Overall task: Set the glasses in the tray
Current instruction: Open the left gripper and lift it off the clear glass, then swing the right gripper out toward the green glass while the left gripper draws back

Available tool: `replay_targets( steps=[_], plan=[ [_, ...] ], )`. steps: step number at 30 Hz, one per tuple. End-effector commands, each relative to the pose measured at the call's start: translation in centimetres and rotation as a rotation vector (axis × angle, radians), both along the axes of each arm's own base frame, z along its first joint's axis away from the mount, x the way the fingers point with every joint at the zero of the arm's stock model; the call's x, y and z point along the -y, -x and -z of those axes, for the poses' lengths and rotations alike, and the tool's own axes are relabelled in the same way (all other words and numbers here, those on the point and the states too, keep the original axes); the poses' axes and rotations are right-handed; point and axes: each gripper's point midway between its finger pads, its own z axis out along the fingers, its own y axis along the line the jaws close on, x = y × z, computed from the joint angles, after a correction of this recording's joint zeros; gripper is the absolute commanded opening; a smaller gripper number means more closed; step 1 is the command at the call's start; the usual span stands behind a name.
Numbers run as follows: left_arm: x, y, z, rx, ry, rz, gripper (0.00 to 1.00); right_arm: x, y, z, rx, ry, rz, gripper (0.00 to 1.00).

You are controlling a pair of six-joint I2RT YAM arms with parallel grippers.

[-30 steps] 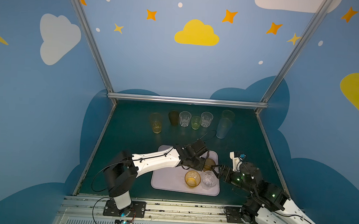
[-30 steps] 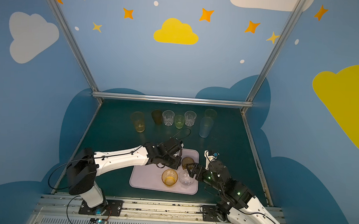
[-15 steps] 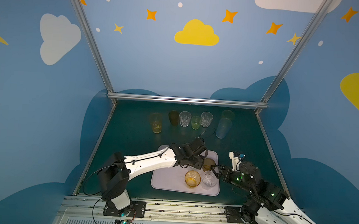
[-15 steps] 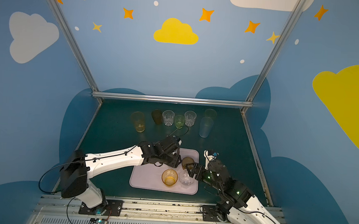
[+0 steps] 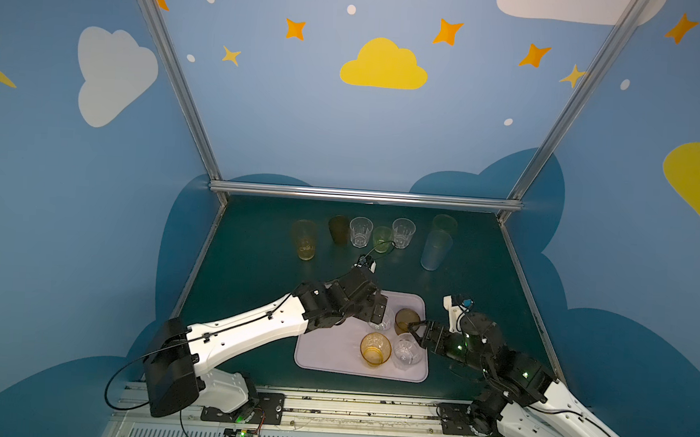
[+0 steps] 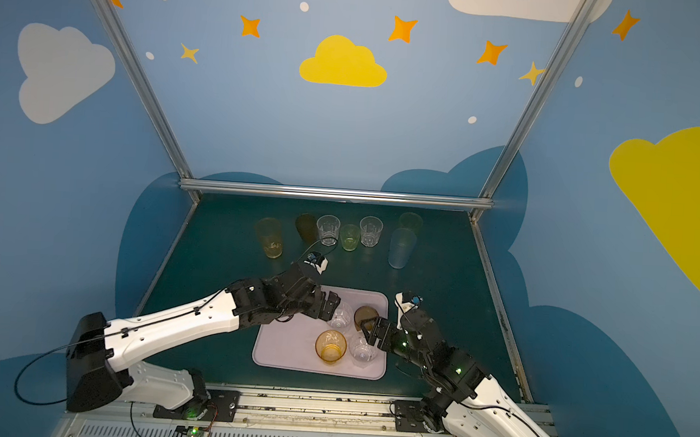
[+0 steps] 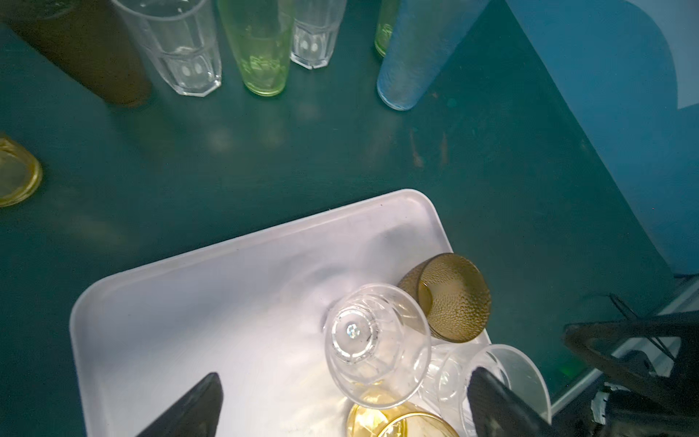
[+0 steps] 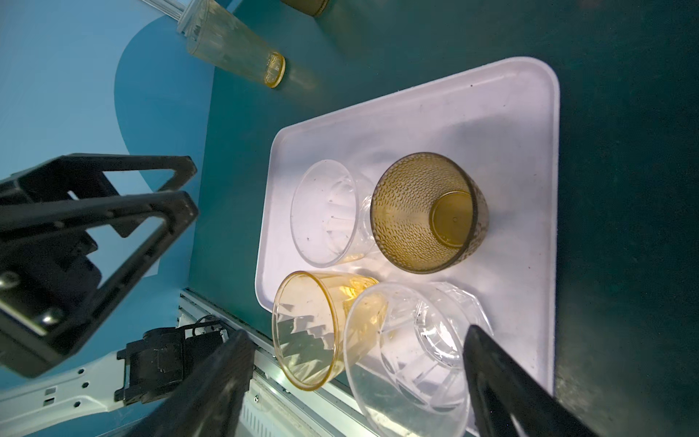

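Tray in both top views: the tray (image 5: 323, 353) lies at 6 o'clock on the table (image 5: 254, 263). Four glasses stand upright at its 3 o'clock end: a clear glass (image 5: 379, 320), a brown glass (image 5: 407, 318), an amber glass (image 5: 375, 349) and a second clear glass (image 5: 406, 352).
Row in both top views: seven glasses stand at 12 o'clock on the table, well apart from the tray, among them a yellow tumbler (image 5: 305, 239) and a pale blue tumbler (image 5: 436, 249).
Left wrist view: the left gripper (image 7: 344, 376) is spread wide either side of the clear glass and grips nothing.
Right wrist view: the right gripper (image 8: 357, 335) is spread around the second clear glass without pinching it.
Progress: about a third looks done, with seven glasses left to move.
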Motion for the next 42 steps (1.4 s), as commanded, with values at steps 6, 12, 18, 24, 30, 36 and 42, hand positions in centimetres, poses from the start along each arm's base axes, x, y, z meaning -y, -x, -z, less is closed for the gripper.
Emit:
replay_targets(
  steps=[6,12,18,24,30,36,42],
  plan=[
    [-3.5,-1.4,0.2,0.023,-0.006,-0.098,1.00,-1.2,-1.4,-2.5,0.046,-0.012,-0.013,0.87],
    [-5.7,-1.7,-0.1,0.049,0.049,-0.149,1.00,-2.8,-3.6,-5.2,0.066,0.009,-0.029,0.87],
    [-7.4,-1.9,-0.4,0.066,0.064,-0.177,1.00,-3.6,-7.4,-6.9,0.056,0.019,-0.019,0.87],
    [-8.3,-1.1,-1.0,0.106,0.100,-0.164,1.00,-4.1,-11.4,-8.0,0.023,-0.006,-0.022,0.87],
    [-9.1,-0.4,-1.0,0.129,0.130,-0.166,1.00,-4.6,-14.8,-8.4,0.010,-0.031,-0.020,0.86],
    [-9.7,-0.1,-0.8,0.154,0.154,-0.177,1.00,-5.2,-18.0,-8.4,0.002,-0.020,-0.017,0.84],
    [-10.7,-0.3,-0.6,0.171,0.151,-0.225,1.00,-5.3,-21.2,-7.7,0.000,0.014,0.012,0.84]
  ],
)
